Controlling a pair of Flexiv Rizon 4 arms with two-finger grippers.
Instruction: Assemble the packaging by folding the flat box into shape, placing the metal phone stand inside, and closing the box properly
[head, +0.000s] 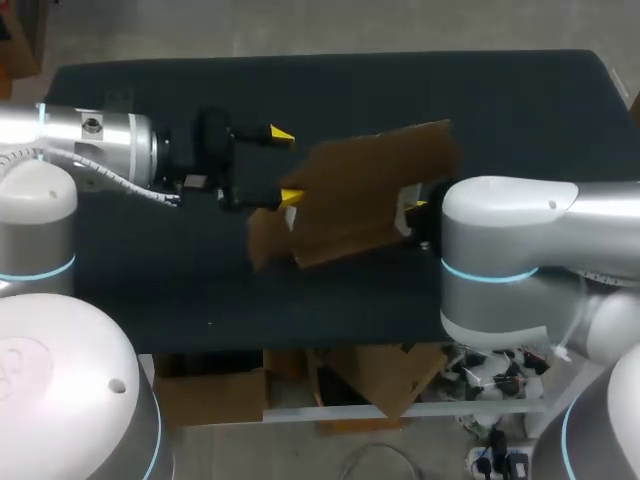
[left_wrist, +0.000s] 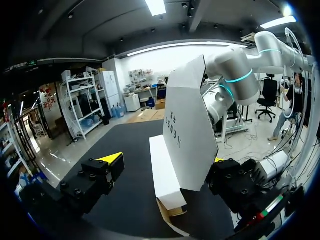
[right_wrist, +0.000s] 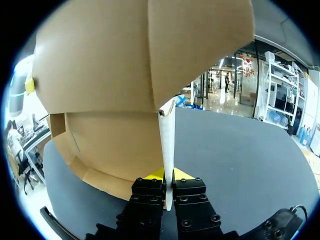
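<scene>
**Arm housings up front, box pinched over mid-worktop**

Nearest in the head view are the rounded housings of the left arm (head: 90, 140) and right arm (head: 510, 240). Between them the half-folded box (head: 370, 190) sits over the middle of the dark worktop (head: 480, 100) and shows mostly brown card. The left hand (head: 287, 165) is spread. Its nearer yellow tip is at the box's left edge and its farther tip is well clear. The right hand (head: 412, 212) is mostly hidden under its own arm, with a sliver of yellow at the box's right end.

The left wrist view shows the box's (left_wrist: 187, 135) white printed outer face. A tall panel stands upright, with a narrow white wall just beside it. Both lie between the parted fingers of the left hand (left_wrist: 165, 160), and one finger is far from the card. The right arm (left_wrist: 240, 70) rises behind.

The right wrist view shows what the head view hides. The right hand (right_wrist: 168, 175) is clamped on a thin white-edged flap, one finger on each side. The box's (right_wrist: 125, 75) brown inner panels spread ahead of the hand.
</scene>
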